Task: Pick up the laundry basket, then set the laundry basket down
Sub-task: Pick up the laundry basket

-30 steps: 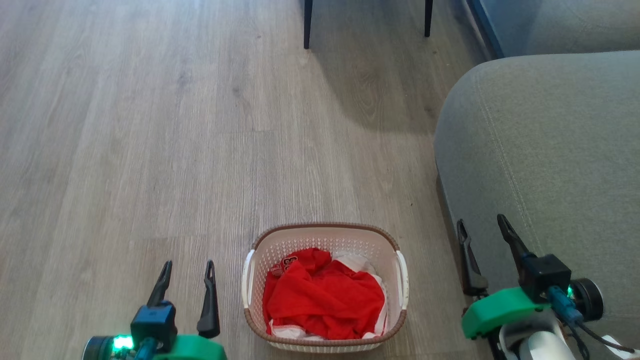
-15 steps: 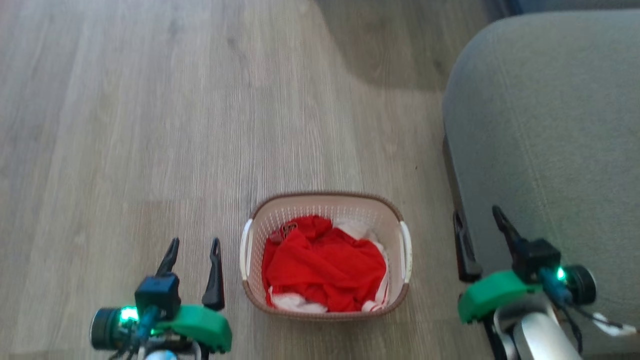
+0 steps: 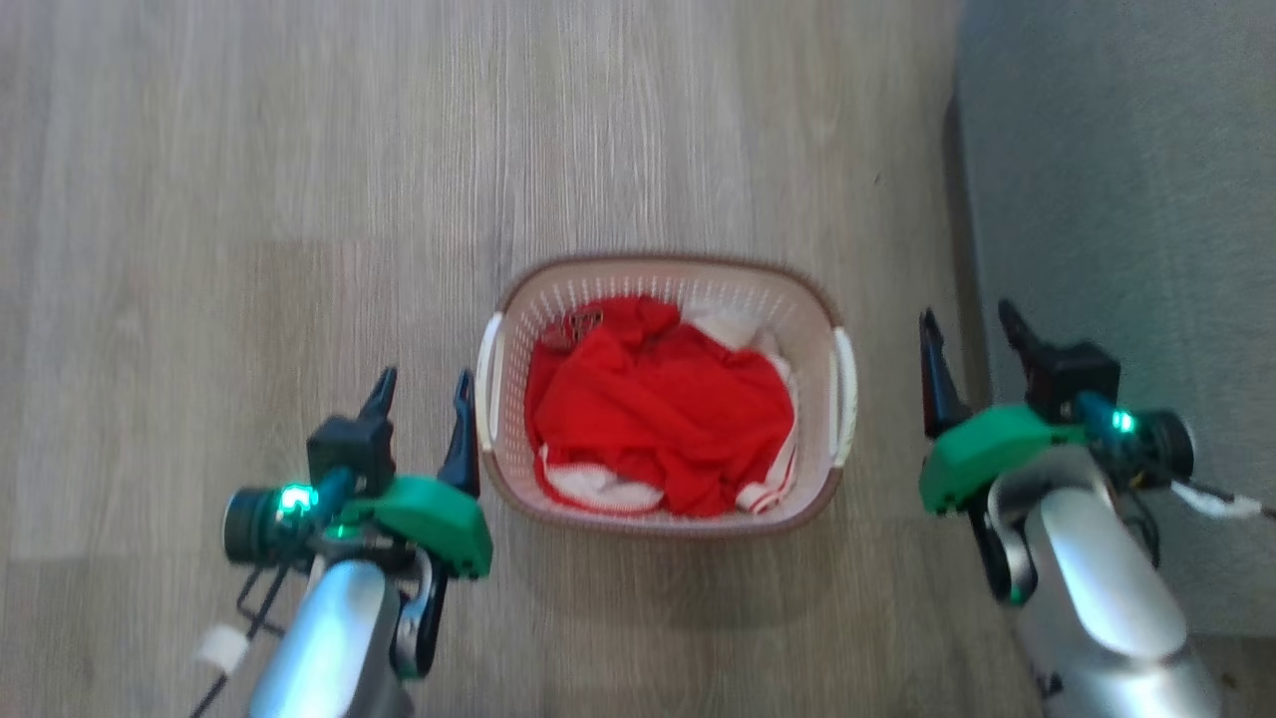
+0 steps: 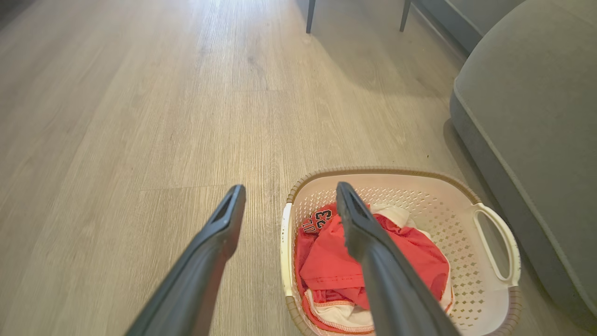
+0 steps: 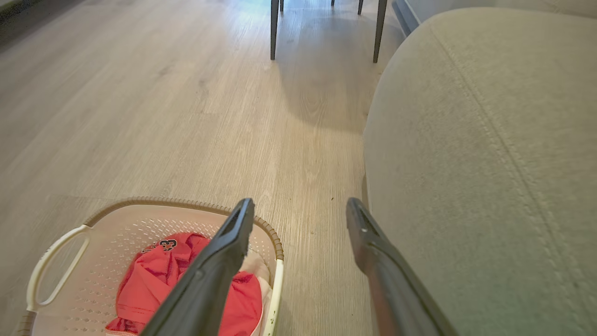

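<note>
The laundry basket (image 3: 648, 284) is found on the wooden floor (image 3: 249, 199), beside the grey sofa (image 3: 1116, 199), and is filled with red clothing (image 3: 658, 409). It is flanked by the left gripper (image 3: 424, 387) and the right gripper (image 3: 967, 319), each with jaws parted and empty. The white side handles (image 3: 487, 374) should be straddled squarely before closing (the left gripper is nearer its handle). The head view is blurred, and the basket's near edge is cut off in both wrist views
</note>
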You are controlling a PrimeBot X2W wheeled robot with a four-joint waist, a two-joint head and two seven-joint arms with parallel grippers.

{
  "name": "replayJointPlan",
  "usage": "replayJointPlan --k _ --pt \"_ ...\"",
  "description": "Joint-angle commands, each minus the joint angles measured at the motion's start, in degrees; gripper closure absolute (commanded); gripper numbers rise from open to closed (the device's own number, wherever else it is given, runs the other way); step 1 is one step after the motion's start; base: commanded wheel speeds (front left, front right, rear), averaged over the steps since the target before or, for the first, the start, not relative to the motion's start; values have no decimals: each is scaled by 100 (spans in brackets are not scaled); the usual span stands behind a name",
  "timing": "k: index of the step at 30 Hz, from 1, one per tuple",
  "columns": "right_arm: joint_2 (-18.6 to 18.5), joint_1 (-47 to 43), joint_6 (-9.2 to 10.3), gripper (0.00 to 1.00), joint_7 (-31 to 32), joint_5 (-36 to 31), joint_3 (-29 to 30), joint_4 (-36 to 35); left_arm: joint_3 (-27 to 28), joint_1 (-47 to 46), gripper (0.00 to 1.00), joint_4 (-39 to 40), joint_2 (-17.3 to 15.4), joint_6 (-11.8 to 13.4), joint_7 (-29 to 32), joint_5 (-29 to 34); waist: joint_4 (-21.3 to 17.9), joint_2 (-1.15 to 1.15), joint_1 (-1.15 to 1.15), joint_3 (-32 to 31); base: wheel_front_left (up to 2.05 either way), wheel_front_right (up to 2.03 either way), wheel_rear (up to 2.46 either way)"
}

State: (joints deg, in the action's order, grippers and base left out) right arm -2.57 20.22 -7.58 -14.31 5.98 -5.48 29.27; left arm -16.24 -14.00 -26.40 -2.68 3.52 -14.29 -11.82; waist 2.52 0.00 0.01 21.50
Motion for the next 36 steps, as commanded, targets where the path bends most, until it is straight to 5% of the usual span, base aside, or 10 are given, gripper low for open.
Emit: replayJointPlan --k 1,12,36 --pt "-31 177 9 0 -69 -18 -96 -71 128 -216 0 67 -21 2 -71 -48 123 0 -1 529 0 0 0" --pt "-31 1312 9 0 -69 -73 112 779 -376 -1502 0 -868 -21 34 -71 -523 336 0 -1 1925 0 0 0" --pt "-31 1719 9 0 -69 147 -95 1392 -1566 -2898 0 -2360 -20 1 -71 -1153 477 0 -1 3071 0 0 0"
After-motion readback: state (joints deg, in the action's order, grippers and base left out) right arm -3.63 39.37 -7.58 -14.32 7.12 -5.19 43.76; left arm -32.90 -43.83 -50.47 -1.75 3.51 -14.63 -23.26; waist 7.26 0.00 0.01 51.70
